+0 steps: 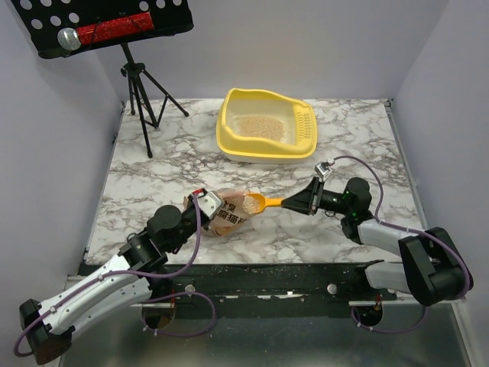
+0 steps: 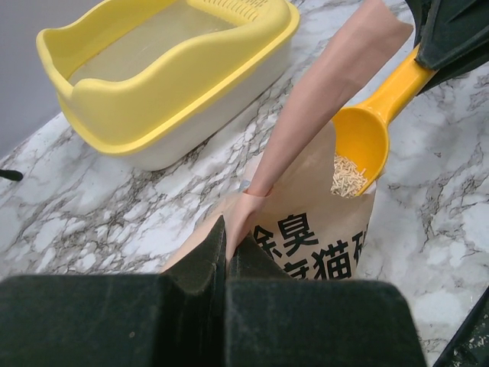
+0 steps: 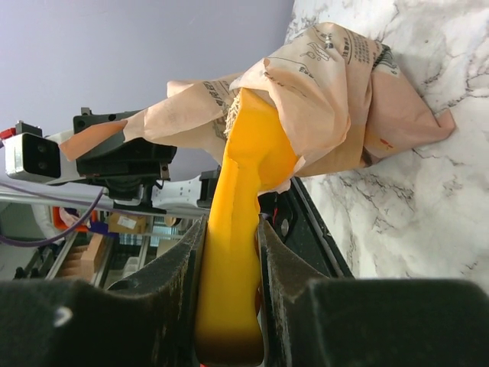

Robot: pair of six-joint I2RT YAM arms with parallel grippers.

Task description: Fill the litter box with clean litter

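The yellow litter box (image 1: 267, 126) stands at the back centre of the table with pale litter (image 1: 258, 125) in it; it also shows in the left wrist view (image 2: 164, 73). A tan-pink litter bag (image 1: 225, 210) lies in the middle. My left gripper (image 2: 226, 238) is shut on the bag's edge (image 2: 306, 107) and holds it open. My right gripper (image 3: 231, 229) is shut on the handle of a yellow-orange scoop (image 1: 263, 202). The scoop bowl (image 2: 359, 145) sits at the bag's mouth with some litter granules (image 2: 345, 177) in it.
A black tripod stand (image 1: 141, 84) stands at the back left, with a music-stand tray and red microphone (image 1: 107, 30) above it. Walls close the left and right sides.
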